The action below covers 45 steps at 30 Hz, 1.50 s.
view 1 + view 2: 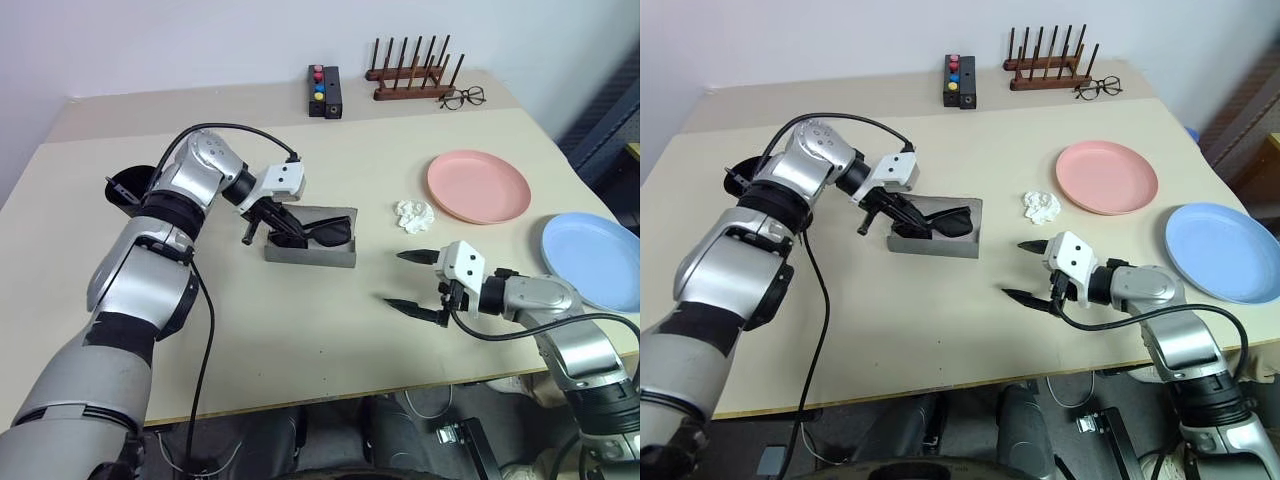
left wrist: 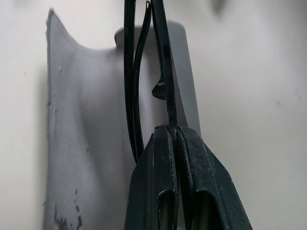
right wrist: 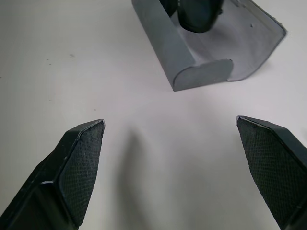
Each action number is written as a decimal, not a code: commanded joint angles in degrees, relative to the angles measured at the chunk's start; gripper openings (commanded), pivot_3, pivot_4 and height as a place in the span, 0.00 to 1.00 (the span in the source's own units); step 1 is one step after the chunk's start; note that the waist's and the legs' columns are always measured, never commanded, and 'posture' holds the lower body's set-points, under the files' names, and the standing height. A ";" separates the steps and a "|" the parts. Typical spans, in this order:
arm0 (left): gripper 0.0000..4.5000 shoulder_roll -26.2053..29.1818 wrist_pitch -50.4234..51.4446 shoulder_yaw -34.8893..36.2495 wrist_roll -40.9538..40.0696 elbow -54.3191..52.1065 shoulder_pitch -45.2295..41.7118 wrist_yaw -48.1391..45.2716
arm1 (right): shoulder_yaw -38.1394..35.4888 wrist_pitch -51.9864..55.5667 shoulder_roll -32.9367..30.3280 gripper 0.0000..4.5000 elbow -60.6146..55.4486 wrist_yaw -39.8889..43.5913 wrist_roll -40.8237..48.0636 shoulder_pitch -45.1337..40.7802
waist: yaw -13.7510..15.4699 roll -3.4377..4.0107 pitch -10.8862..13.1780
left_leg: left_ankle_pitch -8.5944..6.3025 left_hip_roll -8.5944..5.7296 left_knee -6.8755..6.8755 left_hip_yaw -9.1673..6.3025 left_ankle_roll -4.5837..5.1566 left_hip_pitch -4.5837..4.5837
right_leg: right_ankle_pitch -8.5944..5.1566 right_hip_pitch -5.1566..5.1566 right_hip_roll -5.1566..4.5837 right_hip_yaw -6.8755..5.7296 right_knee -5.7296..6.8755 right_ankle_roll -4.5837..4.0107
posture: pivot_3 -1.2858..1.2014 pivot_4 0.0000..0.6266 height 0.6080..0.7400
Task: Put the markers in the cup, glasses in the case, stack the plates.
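Gripping the glasses (image 1: 318,234) over the open case (image 1: 312,250), the left pincer (image 1: 272,223) is clamped; the right pincer (image 1: 410,280) is spread empty; plates (image 1: 478,186) remain unstacked.

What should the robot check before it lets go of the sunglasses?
1. Left gripper shut on the sunglasses: ok.
2. Grey case open: ok.
3. Sunglasses lying fully down inside the case: not ok.
4. Right gripper open and apart from the case: ok.
5. Pink plate and blue plate stacked: not ok, they lie apart.
6. Markers inside the black cup: cannot tell.
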 commanded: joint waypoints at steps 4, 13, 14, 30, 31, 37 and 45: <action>0.00 -0.22 -2.08 -2.10 0.68 2.76 -3.93 -0.23 | -1.92 -0.16 -0.43 1.00 -2.95 -0.52 0.84 0.08 | -0.01 0.00 0.00 | 0.00 0.00 0.00 0.01 0.00 0.00 | 0.00 0.00 0.00 0.00 0.00 0.00 | 0.52 0.24 1.00; 0.00 -0.57 -4.28 -5.69 1.08 4.57 -4.57 -0.23 | -2.68 -0.25 -0.96 1.00 -3.17 -0.47 0.98 0.58 | -0.02 0.00 0.00 | 0.00 0.00 0.01 0.01 0.01 0.00 | 0.00 0.00 0.00 0.00 0.00 0.01 | 0.52 0.24 1.00; 0.00 -0.71 -4.44 -5.88 1.12 4.73 -4.67 -0.23 | -2.69 -0.21 -0.95 1.00 -3.29 -0.57 0.99 0.65 | -0.02 0.00 0.00 | 0.00 0.00 0.01 0.01 0.01 0.00 | 0.00 0.00 0.00 0.00 0.00 0.01 | 0.52 0.24 1.00; 0.98 -1.70 -5.94 -2.85 -0.02 5.26 -6.09 -0.22 | -4.18 -0.30 -1.08 1.00 -3.33 -2.24 0.86 0.75 | 0.00 -0.01 0.01 | -0.01 0.00 0.03 0.02 0.03 0.00 | 0.01 0.00 0.01 0.01 0.00 0.02 | 0.52 0.24 1.00; 0.98 -1.66 -5.99 -1.38 -0.20 4.96 -6.25 -0.22 | -4.29 -0.21 -1.08 1.00 -3.36 -2.38 0.89 0.56 | 0.00 -0.01 0.01 | -0.01 0.00 0.03 0.02 0.03 -0.01 | 0.01 0.00 0.01 0.01 0.00 0.02 | 0.52 0.24 1.00; 0.98 -1.77 -3.31 7.01 -1.60 3.26 -7.13 3.30 | -4.66 -0.12 -1.15 1.00 -2.79 -2.77 0.85 -0.36 | -0.04 -0.01 0.01 | -0.01 0.00 0.03 0.02 0.04 -0.01 | 0.01 0.00 0.00 0.00 0.00 0.02 | 0.52 0.24 1.00; 0.98 -2.54 0.28 15.59 -1.94 0.86 -3.12 20.74 | -5.88 -2.18 -1.78 1.00 1.49 -2.43 0.51 -1.37 | 0.01 0.00 0.00 | -0.01 0.00 0.04 0.01 0.03 0.00 | 0.01 0.00 0.00 0.01 0.02 0.03 | 0.52 0.24 1.00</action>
